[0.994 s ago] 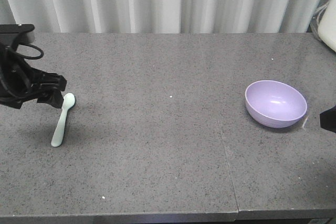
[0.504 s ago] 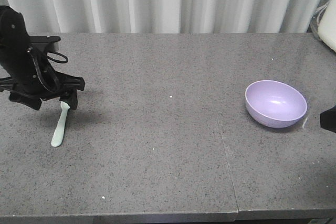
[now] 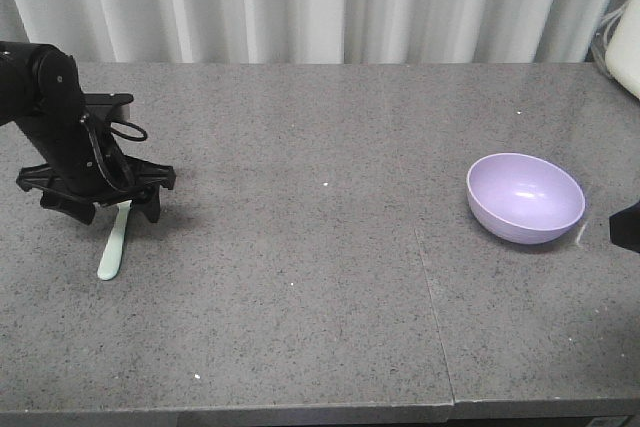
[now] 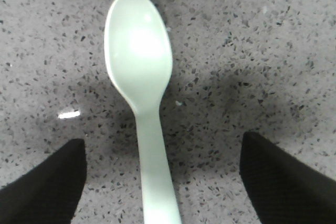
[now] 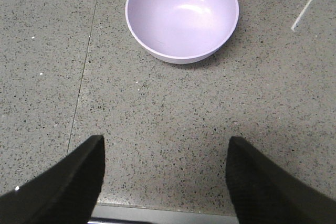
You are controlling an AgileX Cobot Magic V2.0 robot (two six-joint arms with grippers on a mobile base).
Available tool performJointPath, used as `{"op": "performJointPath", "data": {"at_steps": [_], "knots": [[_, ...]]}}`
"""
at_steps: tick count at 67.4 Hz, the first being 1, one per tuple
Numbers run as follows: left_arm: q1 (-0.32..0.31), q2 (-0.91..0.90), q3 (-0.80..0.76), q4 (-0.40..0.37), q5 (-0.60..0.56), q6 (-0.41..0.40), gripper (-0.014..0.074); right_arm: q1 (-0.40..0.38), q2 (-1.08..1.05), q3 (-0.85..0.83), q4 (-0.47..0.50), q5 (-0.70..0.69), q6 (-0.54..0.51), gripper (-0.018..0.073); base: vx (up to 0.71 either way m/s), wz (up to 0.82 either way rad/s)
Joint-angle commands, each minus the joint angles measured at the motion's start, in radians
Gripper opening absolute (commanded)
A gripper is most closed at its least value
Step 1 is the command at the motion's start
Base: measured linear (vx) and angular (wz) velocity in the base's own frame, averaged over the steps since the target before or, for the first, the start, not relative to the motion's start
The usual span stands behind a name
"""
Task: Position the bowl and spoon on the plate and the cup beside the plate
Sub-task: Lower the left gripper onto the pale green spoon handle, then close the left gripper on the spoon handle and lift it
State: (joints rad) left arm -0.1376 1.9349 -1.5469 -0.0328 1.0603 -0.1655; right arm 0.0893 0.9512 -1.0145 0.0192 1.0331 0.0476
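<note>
The mint-green spoon (image 3: 111,250) lies flat on the grey table at the left, its scoop end hidden under my left gripper (image 3: 118,212). In the left wrist view the spoon (image 4: 139,61) runs straight up the frame. My left gripper (image 4: 163,145) is open and low, its black fingers (image 4: 52,182) apart on either side of the handle without touching it. The lavender bowl (image 3: 525,197) stands upright and empty at the right. My right gripper (image 5: 164,142) is open near the table's front edge, short of the bowl (image 5: 182,14). Plate and cup are out of view.
A white object (image 3: 626,42) stands at the far right edge, and a pale curtain (image 3: 320,2) hangs behind the table. A seam (image 3: 430,277) crosses the tabletop. The table's front edge (image 5: 157,216) lies just below my right gripper.
My left arm has swung right and come down over the spoon, ending astride its handle. The spoon, the bowl and the right gripper have stayed in place.
</note>
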Motion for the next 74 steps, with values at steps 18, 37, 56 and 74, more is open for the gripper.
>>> {"op": "performJointPath", "data": {"at_steps": [18, 37, 56, 74], "knots": [[-0.007, -0.017, -0.031, -0.009, -0.035, -0.011, 0.0545, -0.004, -0.007, -0.033, -0.011, -0.051, -0.006, 0.049, 0.0, 0.0], [-0.007, -0.016, -0.031, -0.009, -0.037, -0.011, 0.0428, -0.004, -0.007, -0.033, -0.011, -0.051, -0.006, 0.049, 0.0, 0.0], [-0.004, -0.016, -0.031, -0.002, -0.041, -0.008, 0.0205, -0.004, -0.007, -0.033, -0.011, -0.051, -0.006, 0.049, 0.0, 0.0], [-0.004, -0.017, -0.031, 0.0, -0.05, 0.002, -0.0009, -0.004, -0.007, -0.033, -0.011, -0.051, -0.006, 0.049, 0.0, 0.0]]}}
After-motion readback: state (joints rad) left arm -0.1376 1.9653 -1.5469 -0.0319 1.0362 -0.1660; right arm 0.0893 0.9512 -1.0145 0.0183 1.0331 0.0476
